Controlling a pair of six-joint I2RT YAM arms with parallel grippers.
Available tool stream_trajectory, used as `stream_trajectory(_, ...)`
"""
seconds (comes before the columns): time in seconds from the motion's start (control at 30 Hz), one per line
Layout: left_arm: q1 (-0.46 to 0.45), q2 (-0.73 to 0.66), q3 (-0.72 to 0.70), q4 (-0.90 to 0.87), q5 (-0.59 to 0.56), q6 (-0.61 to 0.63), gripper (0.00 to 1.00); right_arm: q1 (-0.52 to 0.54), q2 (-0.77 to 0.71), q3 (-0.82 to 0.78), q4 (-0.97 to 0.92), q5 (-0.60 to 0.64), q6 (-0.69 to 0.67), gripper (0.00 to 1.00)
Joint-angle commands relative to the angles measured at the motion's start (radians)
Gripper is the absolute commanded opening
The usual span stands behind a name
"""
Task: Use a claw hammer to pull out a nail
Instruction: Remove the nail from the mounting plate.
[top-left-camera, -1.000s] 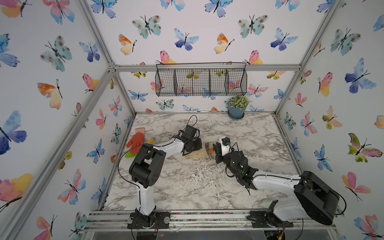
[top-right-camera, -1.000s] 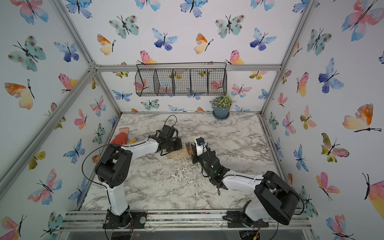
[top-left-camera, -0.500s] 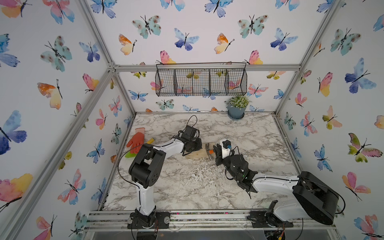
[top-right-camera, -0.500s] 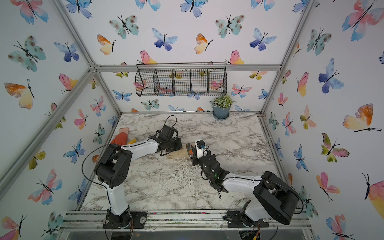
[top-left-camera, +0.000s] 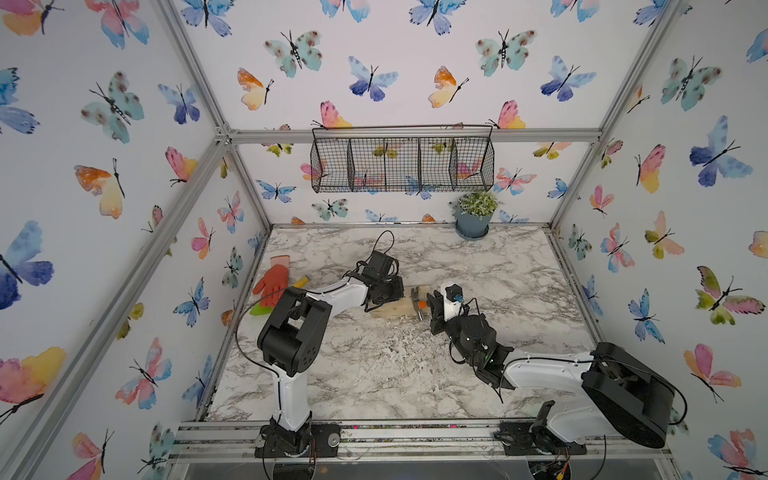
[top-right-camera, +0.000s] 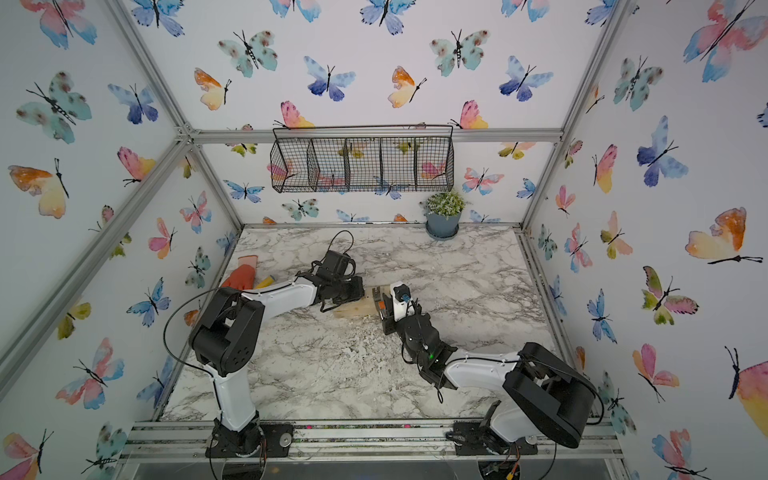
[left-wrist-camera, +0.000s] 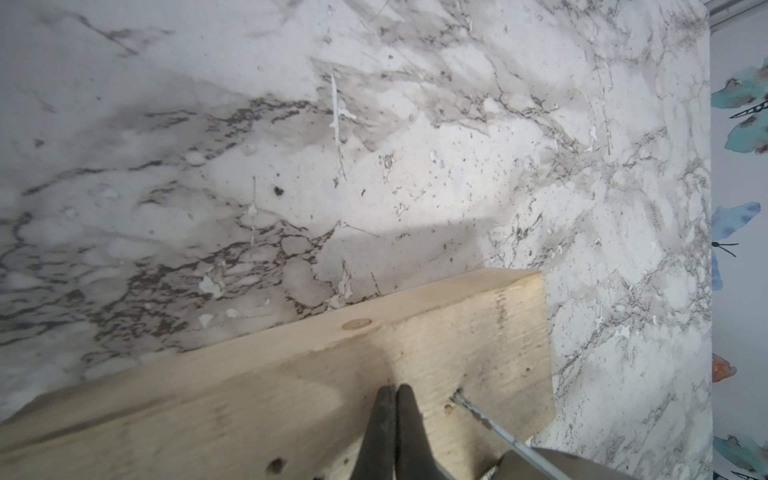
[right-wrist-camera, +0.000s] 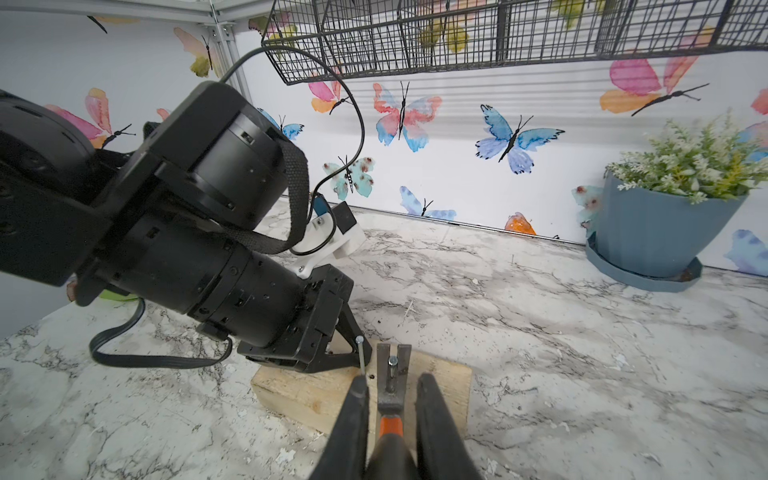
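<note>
Grips the claw hammer (right-wrist-camera: 390, 401) by its rubber handle with the right tool (right-wrist-camera: 392, 380), claw at the nail (right-wrist-camera: 392, 365) in the wood block (left-wrist-camera: 291, 395) under the closed left tool (left-wrist-camera: 394, 392); probably stiff, head-heavy, best held far back.

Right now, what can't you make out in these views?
Right wrist view: claw hammer handle, buried in the right hand, cut by the edge.
Right wrist view: nail tip, hidden by the claw.
Both top views: nails, too small.
Both top views: yellow-handled tool, partly hidden by the left arm.
</note>
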Motion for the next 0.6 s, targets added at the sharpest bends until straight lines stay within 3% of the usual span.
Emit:
stream_trajectory(0.0, 0.01, 0.197, -0.136, -0.292, -0.013, -0.003, 0.0, 0.039, 0.036, -0.048, -0.104, -0.061, 0.054, 0.03)
stream_trajectory(0.57, 0.011, 0.195, -0.153, -0.286, -0.014, 0.0, 0.0, 0.08, 0.039, -0.109, -0.069, -0.013, 0.097, 0.03)
